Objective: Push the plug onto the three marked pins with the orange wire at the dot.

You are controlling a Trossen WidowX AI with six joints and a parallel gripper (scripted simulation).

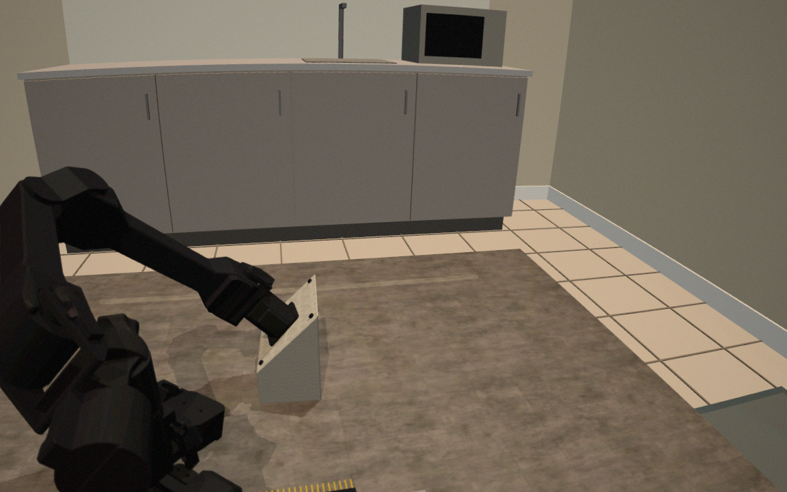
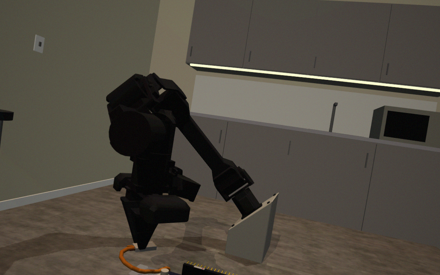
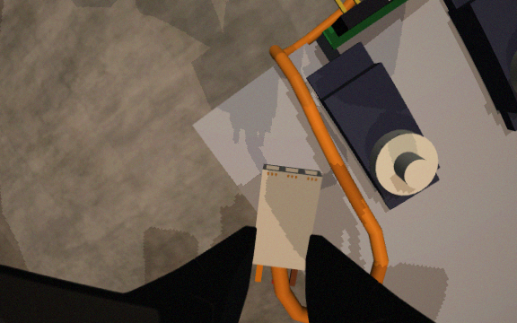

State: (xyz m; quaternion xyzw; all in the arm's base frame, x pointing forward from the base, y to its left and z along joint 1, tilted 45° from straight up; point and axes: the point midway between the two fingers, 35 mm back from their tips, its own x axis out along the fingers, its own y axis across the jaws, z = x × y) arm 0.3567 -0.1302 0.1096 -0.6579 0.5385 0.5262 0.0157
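Note:
My gripper (image 3: 281,242) (image 2: 141,247) is shut on the cream plug (image 3: 286,206) (image 2: 150,246), gripping its rear sides. In the wrist view its three-hole end points up the picture. Behind it the orange wire is on the left and the brown one on the right. The plug appears to be held off the surface. The orange lead (image 3: 313,114) (image 2: 123,258) loops around to the dark blue servo motor (image 3: 368,103) with a white round hub. The yellow pins (image 1: 317,487) (image 2: 214,268) show at the frame bottoms; the dotted band is too small to read.
A second dark servo (image 3: 494,49) lies on the pale sheet (image 3: 474,215). A green board edge (image 3: 331,39) is near the first servo. A sloped grey box (image 1: 291,373) (image 2: 249,241) with my black arm's base on it stands behind the pin row.

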